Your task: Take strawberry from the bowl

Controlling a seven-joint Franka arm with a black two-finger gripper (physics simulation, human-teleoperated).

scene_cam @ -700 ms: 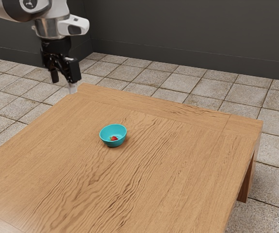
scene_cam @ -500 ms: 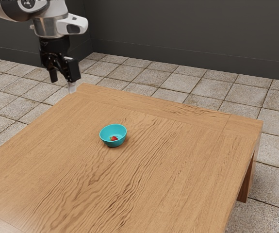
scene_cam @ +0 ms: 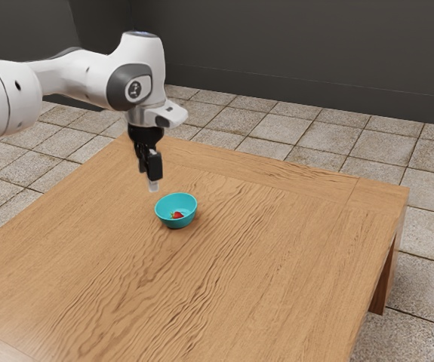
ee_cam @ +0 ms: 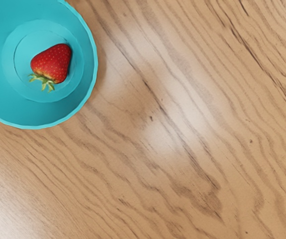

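Note:
My gripper [scene_cam: 149,179] hangs above the table with its fingers apart and nothing visible between them, a little above and to the exterior view's left of the turquoise bowl [scene_cam: 188,214]. Inside that bowl rests the red strawberry [scene_cam: 177,216]. In the wrist view the strawberry [ee_cam: 53,63] lies on its side on the bottom of the bowl [ee_cam: 85,97], its green leaves showing. The gripper touches neither the bowl nor the strawberry.
The wooden table [scene_cam: 277,249] extends around the bowl, with its far edge behind the gripper. Beyond it are floor tiles [scene_cam: 330,136] and a dark wall [scene_cam: 292,53].
The arm has carried my gripper down and toward the exterior view's right, much closer to the bowl, and the hand looks turned. Bowl and strawberry have stayed put.

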